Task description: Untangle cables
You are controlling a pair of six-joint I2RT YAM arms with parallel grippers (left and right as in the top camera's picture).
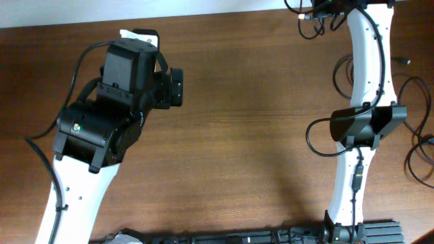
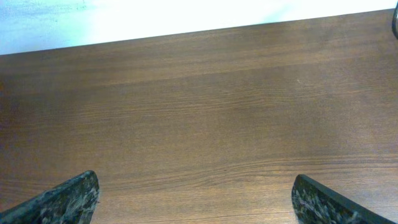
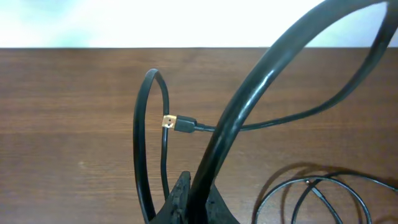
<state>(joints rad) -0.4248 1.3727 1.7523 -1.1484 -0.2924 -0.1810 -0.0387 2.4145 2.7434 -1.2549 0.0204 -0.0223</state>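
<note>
My right gripper (image 3: pixel 198 186) is shut on a black cable (image 3: pixel 249 93) that arcs up and to the right, lifted off the table. A thin cord with a gold plug end (image 3: pixel 171 122) hangs beside it, and another loop (image 3: pixel 142 137) curves on the left. More thin cable loops (image 3: pixel 308 179) lie on the table at the lower right. In the overhead view the right gripper (image 1: pixel 317 13) is at the far top edge with cords (image 1: pixel 306 27) dangling from it. Loose loops (image 1: pixel 409 159) lie at the right edge. My left gripper (image 2: pixel 199 208) is open and empty over bare wood; it also shows in the overhead view (image 1: pixel 175 87).
The brown wooden table (image 1: pixel 237 135) ends at a white far edge. The right arm (image 1: pixel 363 68) stretches from front to back on the right side, with its own thicker wires (image 1: pixel 315 139). A black rail (image 1: pixel 271 238) runs along the front edge.
</note>
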